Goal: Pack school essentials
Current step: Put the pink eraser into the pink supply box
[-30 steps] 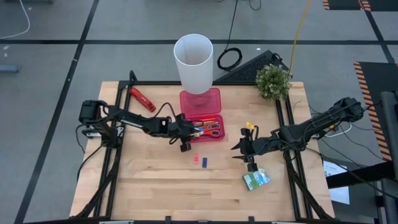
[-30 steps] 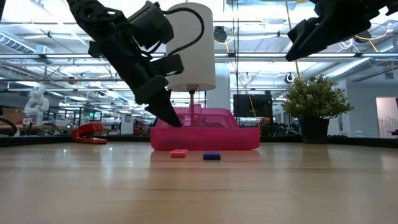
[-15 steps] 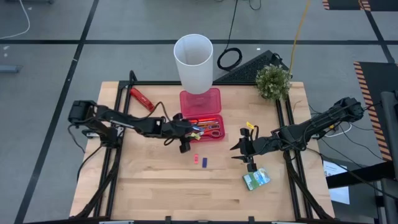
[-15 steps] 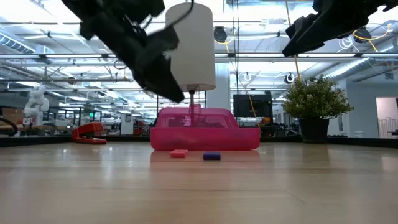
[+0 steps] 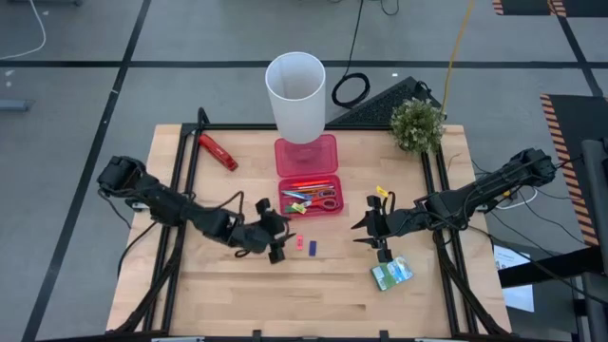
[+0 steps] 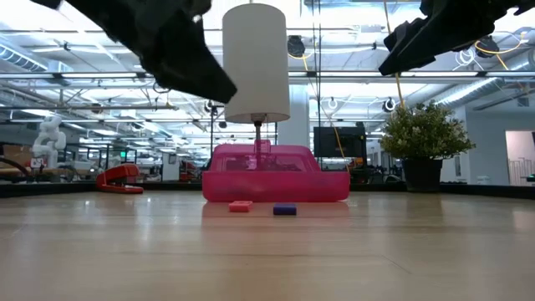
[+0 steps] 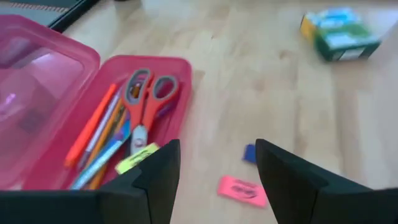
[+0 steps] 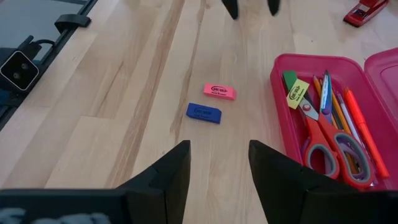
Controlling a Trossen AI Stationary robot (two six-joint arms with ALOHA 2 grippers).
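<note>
The open pink pencil case (image 5: 310, 195) lies mid-table and holds red-handled scissors (image 7: 146, 99), orange and other pens (image 7: 93, 134) and a yellow-green eraser (image 7: 144, 155). A pink eraser (image 5: 298, 243) and a blue eraser (image 5: 312, 247) lie flat on the table just near of the case. My left gripper (image 5: 279, 241) hovers open just left of them, touching nothing. A green-white packet (image 5: 391, 274) lies on the table at the near right. My right gripper (image 5: 365, 234) hangs open above the table between the erasers and the packet.
A tall white lamp (image 5: 296, 93) stands behind the case's lid (image 5: 306, 152). A red stapler (image 5: 217, 150) lies at the far left and a potted plant (image 5: 416, 123) stands at the far right corner. Bare wood stretches along the near edge.
My left gripper has drawn back from the left end of the pencil case toward the table's near edge and risen, ending beside the two erasers. The case, the erasers and the packet have stayed where they were.
</note>
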